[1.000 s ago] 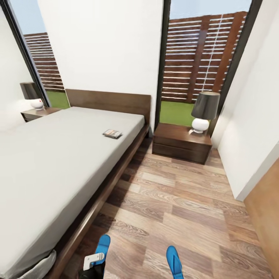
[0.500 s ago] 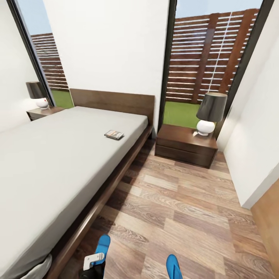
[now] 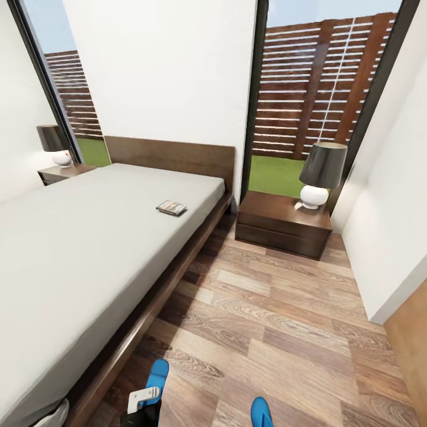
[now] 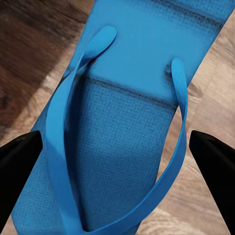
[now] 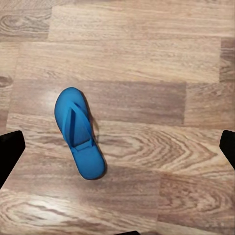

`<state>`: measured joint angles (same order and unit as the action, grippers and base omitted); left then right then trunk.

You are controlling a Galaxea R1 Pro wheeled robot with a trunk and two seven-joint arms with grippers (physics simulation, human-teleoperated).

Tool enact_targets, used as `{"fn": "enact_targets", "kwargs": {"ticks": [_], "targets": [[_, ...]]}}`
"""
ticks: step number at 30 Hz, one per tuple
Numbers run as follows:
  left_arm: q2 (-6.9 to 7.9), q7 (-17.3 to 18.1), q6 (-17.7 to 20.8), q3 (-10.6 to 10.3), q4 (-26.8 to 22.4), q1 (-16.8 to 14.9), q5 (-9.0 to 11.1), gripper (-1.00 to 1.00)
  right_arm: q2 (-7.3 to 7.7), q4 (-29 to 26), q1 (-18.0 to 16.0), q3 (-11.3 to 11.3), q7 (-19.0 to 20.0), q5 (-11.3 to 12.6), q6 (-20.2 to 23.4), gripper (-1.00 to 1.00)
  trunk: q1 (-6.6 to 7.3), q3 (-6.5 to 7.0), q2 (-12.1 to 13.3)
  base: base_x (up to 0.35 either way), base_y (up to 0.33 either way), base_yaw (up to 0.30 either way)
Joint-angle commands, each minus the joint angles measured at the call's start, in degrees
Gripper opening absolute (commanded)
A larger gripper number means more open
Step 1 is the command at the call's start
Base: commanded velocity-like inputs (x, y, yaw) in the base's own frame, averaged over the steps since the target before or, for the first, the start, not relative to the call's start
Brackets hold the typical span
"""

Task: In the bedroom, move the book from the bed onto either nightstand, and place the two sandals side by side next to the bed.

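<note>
The book lies on the off-white mattress of the bed, near its right edge and towards the headboard. One nightstand stands right of the bed, another at its far left. One blue sandal is held above the floor beside the bed frame in my left gripper, with a black finger on either side of this sandal. The other sandal lies further right. My right gripper hangs open well above that sandal.
Each nightstand carries a lamp with a dark shade. White walls close in on the right. Tall black-framed windows show a slatted fence. A wood-plank floor stretches between the bed and the right wall.
The head view has shifted slightly, so the camera moved. The right sandal sits lower in the picture. Book and bed keep their places relative to each other, while the left gripper and its sandal stay at the same spot in the picture.
</note>
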<state>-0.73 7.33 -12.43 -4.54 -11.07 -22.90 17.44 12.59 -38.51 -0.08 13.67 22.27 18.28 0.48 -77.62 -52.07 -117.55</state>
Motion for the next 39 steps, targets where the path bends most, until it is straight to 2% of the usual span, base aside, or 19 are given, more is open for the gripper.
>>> {"fn": "enact_targets", "kwargs": {"ticks": [1,8,13,16,18,19,23,25,26,27,30,31,32,34,37,39], "targets": [[0.02,0.05,-0.24,-0.47,0.09,-0.04,0.58,-1.00,-0.01,0.02,-0.01,0.08,0.30,0.44,0.05,1.00,0.01,-0.04,-0.02,0.001,-0.001,0.000],[0.02,0.05,-0.25,-0.47,0.09,-0.04,0.58,-1.00,-0.02,0.02,-0.01,0.05,0.19,0.00,0.05,1.00,0.01,-0.04,-0.02,0.000,0.000,0.000],[0.02,0.05,-0.26,-0.47,0.09,-0.04,0.58,-1.00,-2.12,-0.85,-0.07,-0.55,-0.97,-0.26,0.62,1.00,0.01,-0.04,-0.02,0.000,0.000,0.000],[0.02,0.05,-0.30,-0.47,0.09,-0.04,0.57,-1.00,-4.00,-4.42,-0.29,-0.75,-4.55,-1.07,1.60,1.00,0.01,-0.04,-0.02,0.000,0.000,0.000],[0.02,0.05,-0.30,-0.47,0.09,-0.04,0.54,-1.00,-4.58,-6.51,-0.38,-0.78,-7.07,-2.08,3.13,1.00,0.01,-0.04,-0.02,0.000,0.000,0.000],[0.02,0.05,-0.31,-0.48,0.09,-0.04,0.52,-1.00,-4.98,-8.69,-0.54,-0.82,-10.00,-3.53,5.85,1.00,0.01,-0.04,-0.02,0.000,0.000,0.000],[0.02,0.05,-0.31,-0.49,0.09,-0.04,0.51,-1.00,-5.42,-12.25,-2.30,-0.83,-15.90,-6.22,14.04,1.00,0.01,-0.04,-0.02,0.000,0.000,0.000],[0.02,0.05,-0.31,-0.51,0.09,-0.04,0.50,-1.00,-5.55,-13.25,-3.95,-0.83,-18.22,-7.00,18.23,1.00,0.01,-0.04,-0.02,0.000,0.000,0.000],[0.02,0.05,-0.31,-0.53,0.05,-0.04,0.50,-1.00,-5.75,-13.87,-6.02,-0.84,-19.88,-7.66,21.88,1.00,0.01,-0.04,-0.02,0.000,0.000,0.000],[0.02,0.07,-0.31,-0.53,0.06,-0.04,0.48,-1.00,-5.94,-14.06,-7.24,-0.84,-20.50,-7.90,23.36,1.00,0.01,-0.04,-0.02,0.000,0.000,0.000],[-0.03,0.09,-0.31,-0.55,0.01,-0.04,0.43,-1.00,-9.89,-10.45,-18.74,-0.90,-24.13,-9.02,29.02,1.00,0.01,-0.04,-0.02,0.000,0.000,0.000],[-0.04,0.08,-0.31,-0.55,0.01,-0.04,0.41,-1.00,-10.36,-9.19,-20.02,-0.91,-25.07,-9.11,29.85,1.00,0.01,-0.04,-0.02,0.000,0.000,0.000],[-0.05,0.06,-0.31,-0.56,0.00,-0.04,0.37,-1.00,-11.30,-5.78,-22.75,-0.92,-28.33,-9.37,32.36,1.00,0.01,-0.04,-0.02,0.000,0.000,0.000],[-0.06,0.07,-0.31,-0.59,0.00,-0.04,0.34,-1.00,-11.88,-3.93,-24.22,-0.94,-31.39,-9.54,34.30,1.00,0.01,-0.04,-0.02,0.000,0.000,0.000],[-0.06,0.09,-0.31,-0.62,0.00,-0.04,0.29,-1.00,-12.65,-2.97,-24.97,-1.24,-33.20,-9.65,35.34,1.00,0.01,-0.04,-0.02,0.000,0.000,0.000],[-0.06,0.10,-0.31,-0.63,-0.03,-0.04,0.26,-1.00,-13.59,-2.44,-25.37,-2.97,-34.16,-9.73,35.86,1.00,0.01,-0.04,-0.02,0.000,0.000,0.000]]}}
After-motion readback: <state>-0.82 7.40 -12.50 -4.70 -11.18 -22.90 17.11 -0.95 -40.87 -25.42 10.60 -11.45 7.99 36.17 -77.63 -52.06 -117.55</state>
